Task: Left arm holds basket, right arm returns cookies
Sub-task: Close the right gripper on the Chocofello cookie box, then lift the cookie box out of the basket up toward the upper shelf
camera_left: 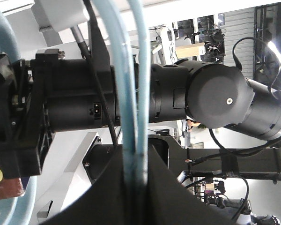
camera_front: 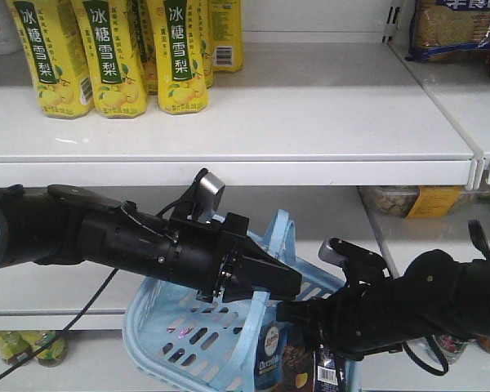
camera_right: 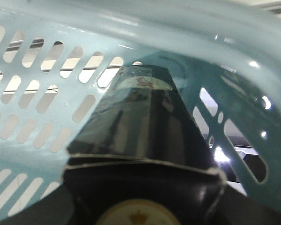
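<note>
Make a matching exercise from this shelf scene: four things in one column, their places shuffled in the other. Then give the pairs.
1. yellow bottles
2. biscuit pack
3. cookie box
4. basket

A. hanging from the left gripper
B. upper shelf, left end
C. inside the basket
D. neighbouring shelf, far right

Pairs: 1-B, 2-D, 3-C, 4-A

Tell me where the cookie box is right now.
Front view, lower right: the cookie box sits inside the blue basket, at its right end, directly under the right gripper.
</note>
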